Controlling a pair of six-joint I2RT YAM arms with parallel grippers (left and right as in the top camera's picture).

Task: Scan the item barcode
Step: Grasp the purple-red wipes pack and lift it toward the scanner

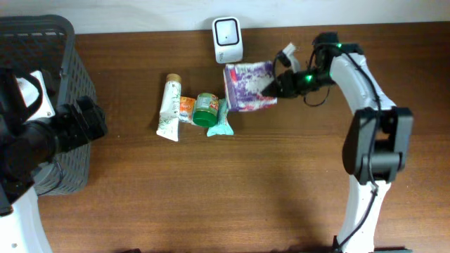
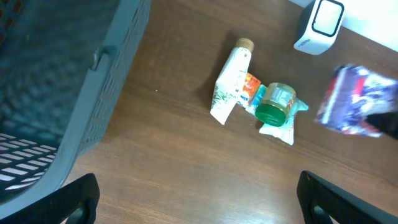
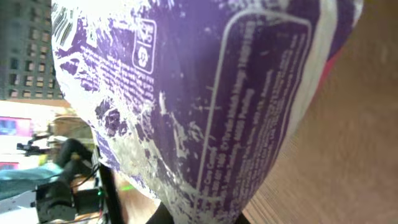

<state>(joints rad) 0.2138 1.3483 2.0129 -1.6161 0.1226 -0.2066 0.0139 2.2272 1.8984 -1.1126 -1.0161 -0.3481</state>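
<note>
Right tool (image 1: 273, 86) clamped tight, arm outstretched; left tool (image 2: 198, 190) spread wide.

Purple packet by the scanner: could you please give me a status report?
Right gripper shut on purple packet. Left gripper open, beside basket. Scanner just beyond packet, nothing between.

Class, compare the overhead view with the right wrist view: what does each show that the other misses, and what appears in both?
Only the overhead view plainly shows the white box-shaped barcode scanner, the white tube lying on its side, and the right gripper shut on the purple-and-white plastic packet. Only the right wrist view shows the small white print on that packet, with what looks like barcode stripes at its top left. Both show the packet and the brown wooden table.
</note>
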